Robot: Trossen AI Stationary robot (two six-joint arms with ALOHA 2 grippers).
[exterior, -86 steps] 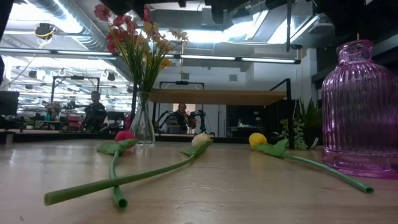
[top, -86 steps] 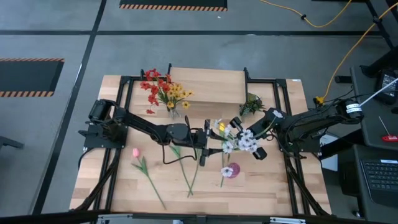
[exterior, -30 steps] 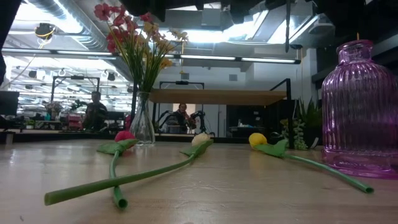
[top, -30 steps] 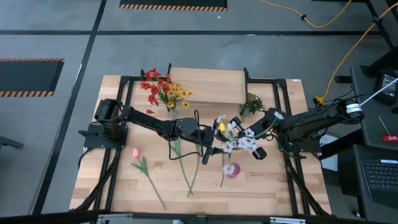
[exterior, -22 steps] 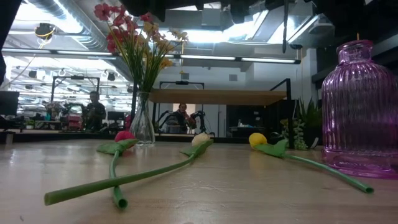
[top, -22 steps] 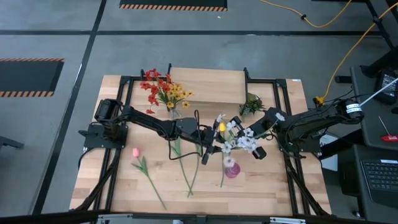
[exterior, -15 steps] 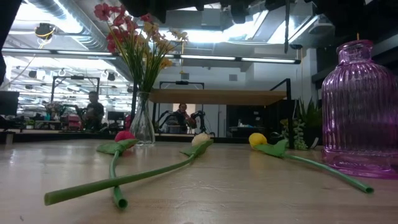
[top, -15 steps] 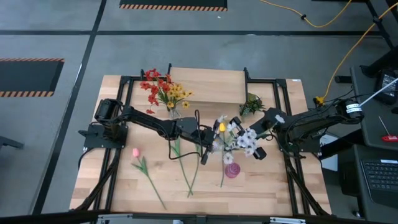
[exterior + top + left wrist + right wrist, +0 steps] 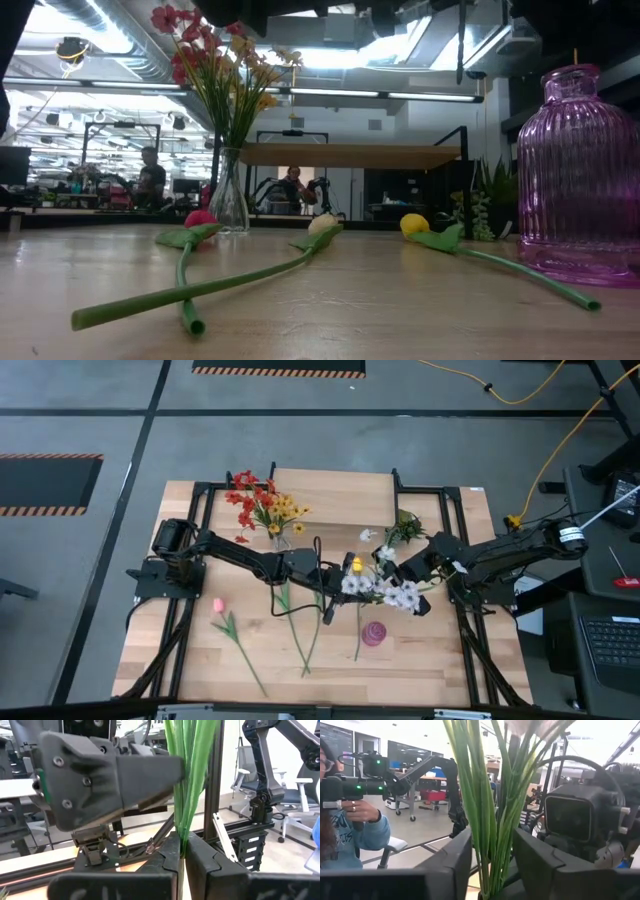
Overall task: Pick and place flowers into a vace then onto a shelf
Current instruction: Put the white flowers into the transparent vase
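Observation:
A white flower spray (image 9: 385, 588) stands up in the air at the table's middle, above and beyond the purple vase (image 9: 373, 633), which also shows in the low view (image 9: 578, 170). My left gripper (image 9: 340, 593) is shut on the spray's green stems (image 9: 187, 780). My right gripper (image 9: 400, 574) is open, with a finger on either side of the same stems (image 9: 487, 820), higher up. The shelf (image 9: 333, 497) stands at the far edge. A clear vase of red and yellow sprays (image 9: 265, 510) stands on the table left of the shelf. My left gripper pinches the bundle of green stems low down (image 9: 182, 834) between its two fingers, coming level from the table's left and lying across the stems. The spray is lifted clear of the table and stands roughly upright, and its stems fan out above the fingers.
Several tulips lie flat on the table: a pink one (image 9: 218, 605), a cream one (image 9: 323, 222) and a yellow one (image 9: 414, 224), with long stems reaching toward the near edge. A small green sprig (image 9: 402, 525) lies right of the shelf. A person shows beyond the table (image 9: 345, 820).
The white spray's heads have spread apart and shifted toward the table's far side, away from the purple vase. My right arm has shifted slightly. My left gripper has closed on the stems.

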